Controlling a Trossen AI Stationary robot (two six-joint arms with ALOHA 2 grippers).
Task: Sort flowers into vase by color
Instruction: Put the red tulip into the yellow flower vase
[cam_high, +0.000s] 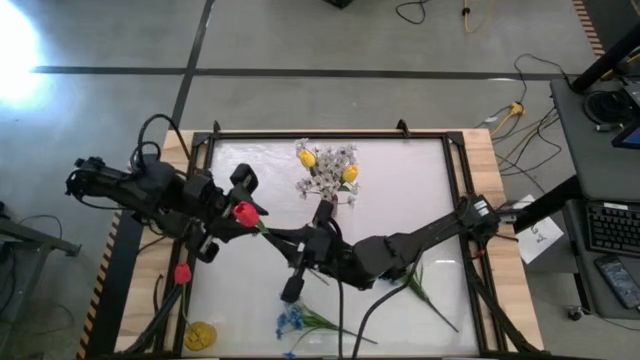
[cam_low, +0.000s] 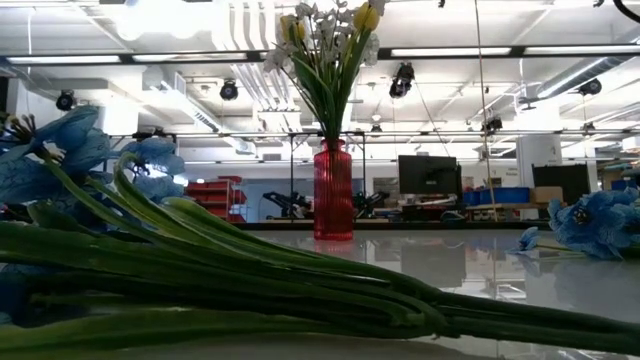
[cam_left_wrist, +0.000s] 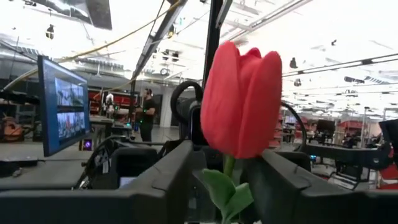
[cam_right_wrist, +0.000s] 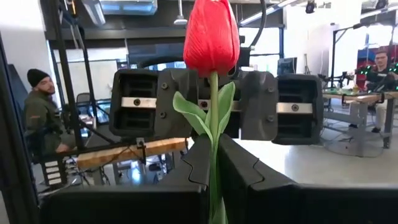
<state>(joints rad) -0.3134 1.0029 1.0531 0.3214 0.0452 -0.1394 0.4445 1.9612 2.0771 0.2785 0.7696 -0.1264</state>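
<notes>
Sorting partly done: red vase (cam_low: 333, 190) at the table's far middle holds white and yellow flowers (cam_high: 327, 168).
Right gripper (cam_right_wrist: 214, 165) is clamped on the red tulip (cam_high: 245, 212) stem mid-table; left gripper (cam_high: 237, 215) brackets its stem, grip unclear; blue flowers (cam_high: 292, 320) and two more blooms wait.
</notes>
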